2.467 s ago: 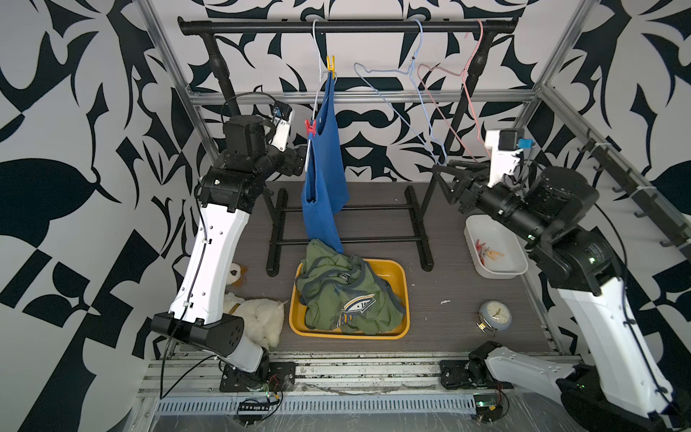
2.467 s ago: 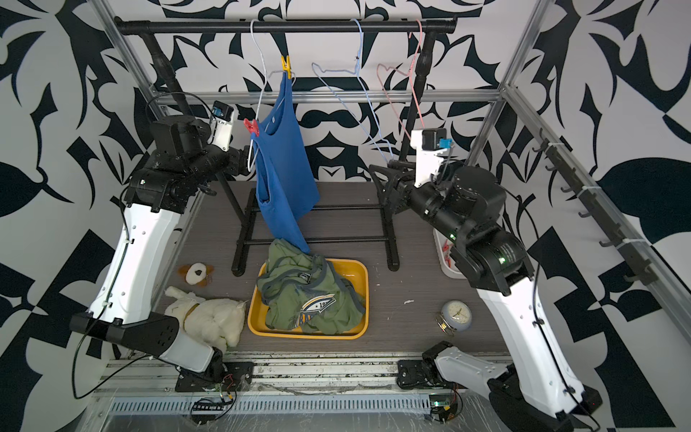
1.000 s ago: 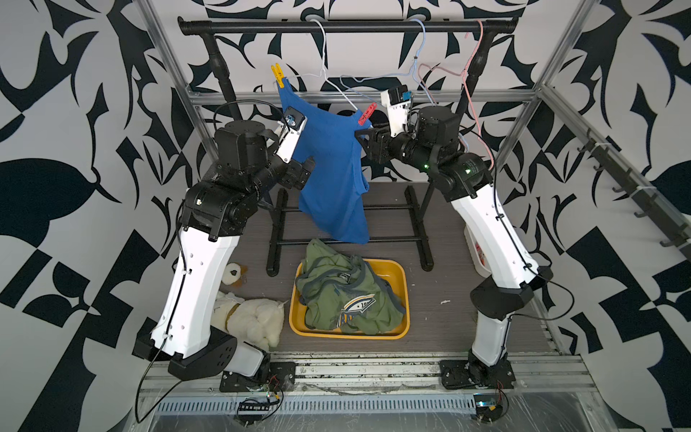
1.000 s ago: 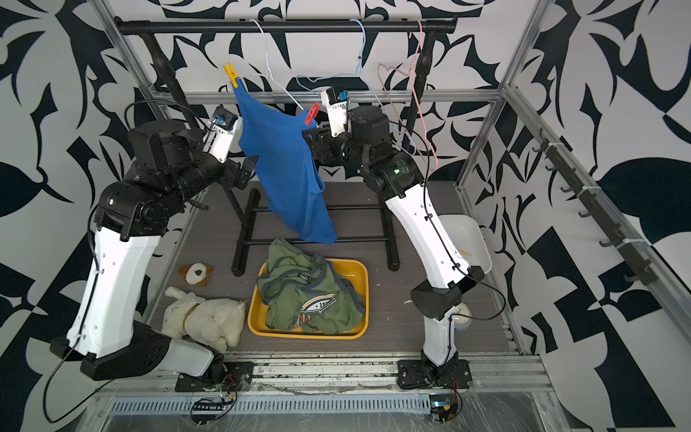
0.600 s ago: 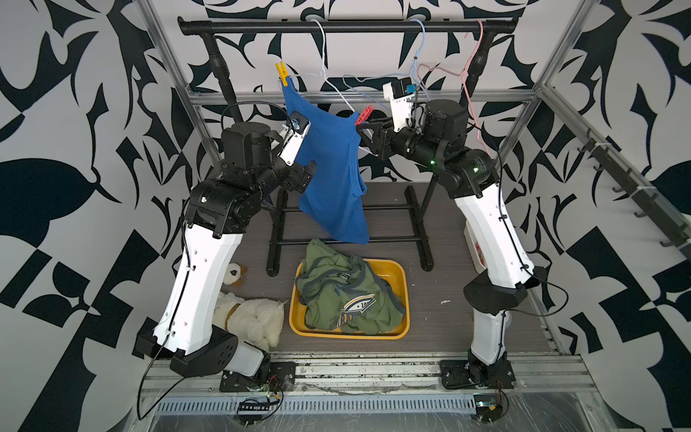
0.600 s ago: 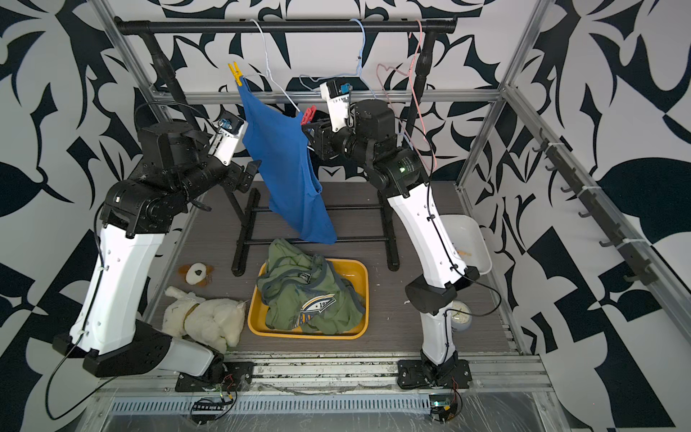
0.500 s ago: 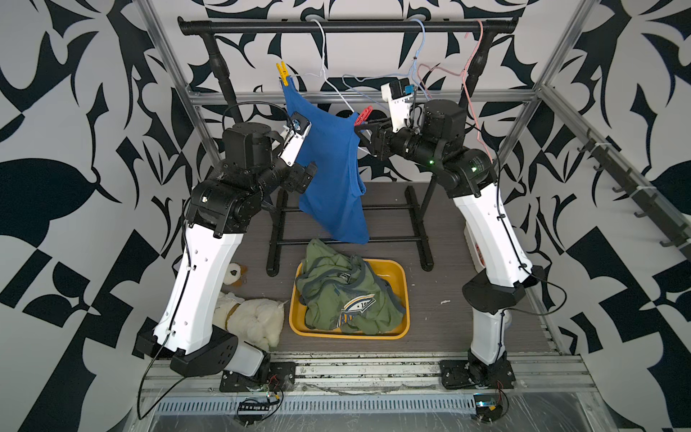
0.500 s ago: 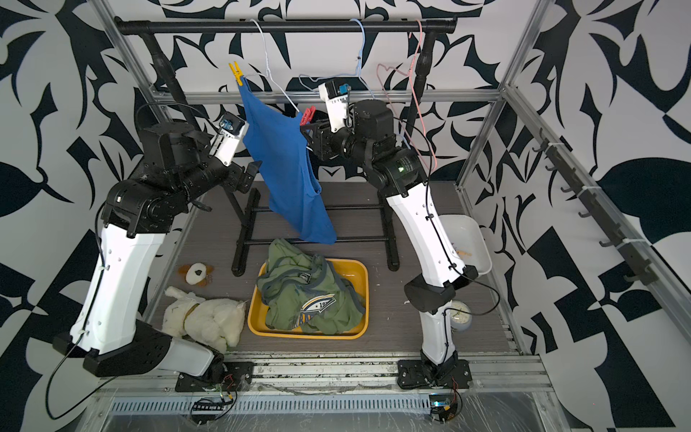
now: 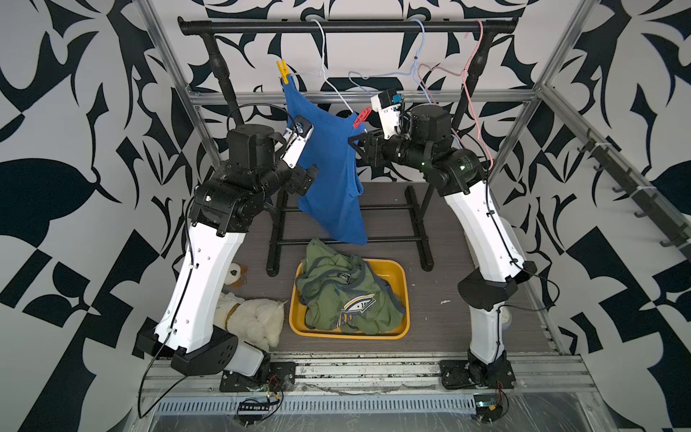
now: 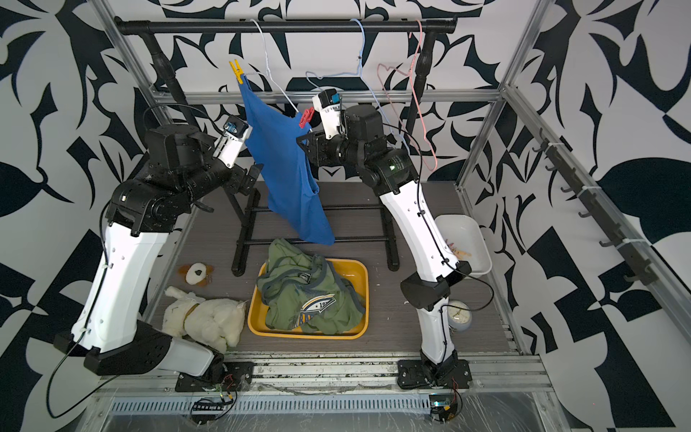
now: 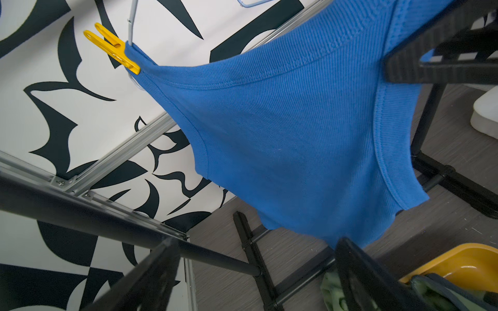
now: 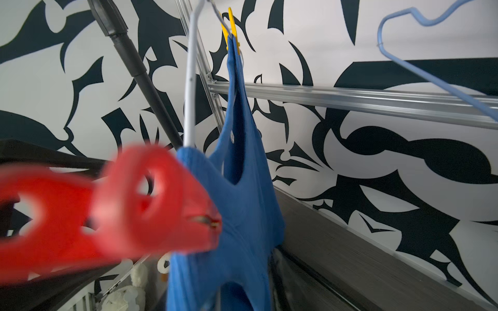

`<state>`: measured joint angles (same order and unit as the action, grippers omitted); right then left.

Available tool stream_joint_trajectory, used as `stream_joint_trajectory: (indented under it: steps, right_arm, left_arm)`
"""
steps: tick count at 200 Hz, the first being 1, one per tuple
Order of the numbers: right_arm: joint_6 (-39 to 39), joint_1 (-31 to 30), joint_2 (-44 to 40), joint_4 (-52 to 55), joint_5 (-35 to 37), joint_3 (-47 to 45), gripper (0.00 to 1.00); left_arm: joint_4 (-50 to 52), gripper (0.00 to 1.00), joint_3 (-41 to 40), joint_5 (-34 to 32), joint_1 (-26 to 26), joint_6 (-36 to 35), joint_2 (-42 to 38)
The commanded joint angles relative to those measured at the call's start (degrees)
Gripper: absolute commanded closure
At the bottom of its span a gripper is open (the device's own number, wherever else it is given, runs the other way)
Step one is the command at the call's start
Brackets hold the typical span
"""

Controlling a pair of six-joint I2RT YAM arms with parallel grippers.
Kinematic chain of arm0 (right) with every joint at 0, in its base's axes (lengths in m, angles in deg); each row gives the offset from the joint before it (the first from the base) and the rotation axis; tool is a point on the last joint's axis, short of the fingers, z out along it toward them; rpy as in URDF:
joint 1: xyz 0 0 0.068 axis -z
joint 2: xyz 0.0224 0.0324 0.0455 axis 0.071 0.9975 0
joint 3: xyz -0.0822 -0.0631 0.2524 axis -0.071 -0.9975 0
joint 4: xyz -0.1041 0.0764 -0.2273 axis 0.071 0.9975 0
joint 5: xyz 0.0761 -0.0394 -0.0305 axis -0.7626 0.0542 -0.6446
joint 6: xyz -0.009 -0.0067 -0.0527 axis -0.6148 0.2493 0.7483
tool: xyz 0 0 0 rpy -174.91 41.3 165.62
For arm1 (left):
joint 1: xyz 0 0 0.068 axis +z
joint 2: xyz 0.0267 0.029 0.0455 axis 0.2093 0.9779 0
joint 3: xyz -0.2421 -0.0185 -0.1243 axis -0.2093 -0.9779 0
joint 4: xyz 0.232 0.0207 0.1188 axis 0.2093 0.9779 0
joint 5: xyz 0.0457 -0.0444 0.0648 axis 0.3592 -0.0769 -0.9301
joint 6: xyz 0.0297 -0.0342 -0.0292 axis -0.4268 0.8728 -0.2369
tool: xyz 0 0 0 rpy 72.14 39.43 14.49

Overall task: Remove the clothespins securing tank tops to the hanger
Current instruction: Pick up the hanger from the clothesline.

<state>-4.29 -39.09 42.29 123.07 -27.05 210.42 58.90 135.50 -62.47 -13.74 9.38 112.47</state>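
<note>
A blue tank top [image 9: 329, 179] hangs from a white hanger [image 9: 323, 56] on the black rail [image 9: 374, 26], in the upper middle of both top views. Two clothespins hold it on. The yellow clothespin [image 9: 283, 72] pinches one strap up high, to the left of the hanger's hook. The red clothespin [image 9: 362, 117] pinches the other strap, lower down and to the right.

The right gripper [image 9: 359, 144] reaches in from the right and sits just under the red clothespin. In the right wrist view the red clothespin fills the lower left of the frame and looks blurry. One dark finger is above it and one is below it. The fingers are on both sides of its tail end, but I cannot tell if they squeeze it.

The left gripper [image 9: 309, 176] is at the left edge of the blue tank top, about halfway down. Its fingers [image 11: 358, 274] are wide apart and hold nothing. In the left wrist view they show at the bottom of the frame, with the shirt's hem just above them.

The green tank tops [image 9: 347, 299] lie in a heap in a yellow tray [image 9: 392, 270] on the worktop [image 9: 441, 310], in the lower middle, under the blue one. A light blue hanger [image 9: 414, 60] and a pink hanger [image 9: 473, 52] hang on the rail further right. A fluffy white toy [image 9: 250, 318] lies to the left of the tray. A white bin [image 10: 482, 243] sits at the right.
</note>
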Motion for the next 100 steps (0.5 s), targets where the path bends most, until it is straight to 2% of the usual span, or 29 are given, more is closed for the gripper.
stream_joint_trajectory:
  steps: [1, 12, 28, 70, 100]
  right_arm:
    - [-0.27, 0.04, -1.40, -0.65, -1.03, 1.08, 0.65]
    - [-0.24, 0.04, -1.39, -0.23, -1.19, 1.18, 0.66]
    - [-0.12, -0.02, -1.40, 0.08, -1.47, 1.19, 0.79]
    - [0.34, 0.04, -1.65, 0.83, -2.00, 1.15, 0.79]
    - [0.53, -0.01, -1.49, 0.44, -1.80, 1.25, 0.88]
  left_arm:
    - [-0.62, 0.06, -0.53, 0.49, 0.25, -0.55, -1.10]
    - [-0.62, 0.06, -0.47, 0.53, 0.25, -0.58, -1.14]
    - [-0.70, 0.06, -0.26, 0.71, 0.24, -0.58, -1.06]
    - [-0.77, 0.06, 0.08, 1.02, 0.25, -0.53, -1.06]
    - [-0.89, 0.06, 0.08, 0.97, 0.25, -0.46, -1.14]
